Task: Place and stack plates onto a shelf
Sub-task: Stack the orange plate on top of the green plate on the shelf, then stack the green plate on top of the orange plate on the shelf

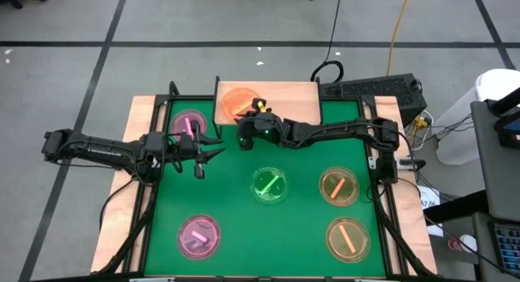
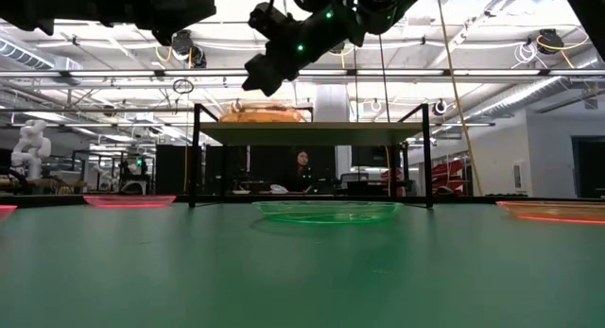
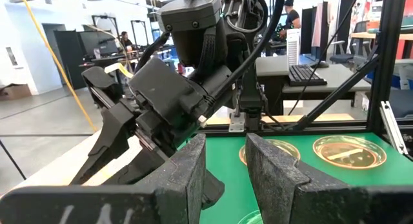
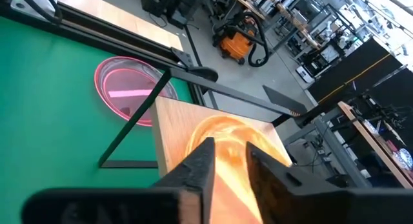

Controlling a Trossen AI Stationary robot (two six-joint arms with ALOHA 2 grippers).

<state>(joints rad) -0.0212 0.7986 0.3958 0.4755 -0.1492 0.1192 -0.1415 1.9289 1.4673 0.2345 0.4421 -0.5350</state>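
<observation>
Green felt table first, nearest edge: we log a pink translucent round plate with a pink bar and an amber translucent plate with an orange bar. Mid-table, a green translucent plate with a crossed bar and a second amber plate. Farther back, another pink plate lies beside the small light-wood shelf on thin black legs, which stands at the far edge. One orange translucent plate already rests on the shelf's left half.

We judge these plates light, thin, stiff and slick, probably brittle at the rim. Best hold is a rim pinch, fingers straddling the raised edge, since the flat centre offers no purchase.

Right tool sits over the shelf's front edge, touching or just above the orange plate; its fingers are narrowly parted in the right wrist view, and we cannot tell if they nip the rim. Right arm reaches in from the table's right side, bent at the elbow.

Left tool hangs above bare felt near the far pink plate, fingers spread, holding nothing, arm stretched level from the left.
</observation>
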